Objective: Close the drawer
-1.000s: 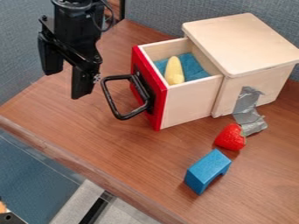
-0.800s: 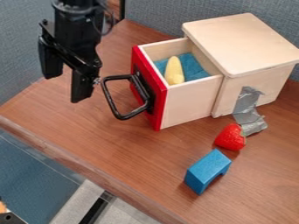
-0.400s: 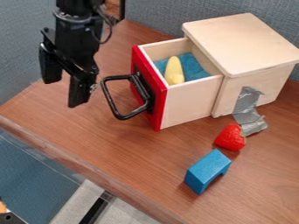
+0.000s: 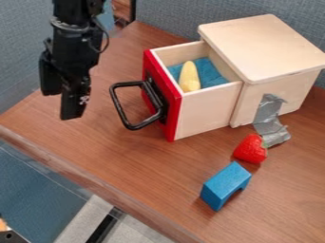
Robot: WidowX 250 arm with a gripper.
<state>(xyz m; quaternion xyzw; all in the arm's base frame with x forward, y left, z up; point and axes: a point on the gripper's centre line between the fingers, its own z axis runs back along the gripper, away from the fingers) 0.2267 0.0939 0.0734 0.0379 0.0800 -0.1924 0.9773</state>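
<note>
The black gripper [image 4: 60,102] hangs at the left of the camera view, its two fingers apart with nothing between them. It stands open to the left of the drawer's black handle [image 4: 117,107], not touching it. The wooden drawer [image 4: 206,111] has a red front [image 4: 176,115] and is pulled out from its box [image 4: 270,45] toward the gripper. A yellow, banana-like piece [image 4: 189,77] lies on blue cloth [image 4: 209,72] inside the drawer.
On the brown table [image 4: 127,161], a red strawberry [image 4: 251,149] and a blue arch block [image 4: 225,185] lie in front of the box. Grey tape [image 4: 269,121] runs from the box's side to the tabletop. Grey-blue panels [image 4: 171,16] stand behind.
The gripper has moved lower and to the left, away from the handle. The drawer, box, strawberry and block have not moved.
</note>
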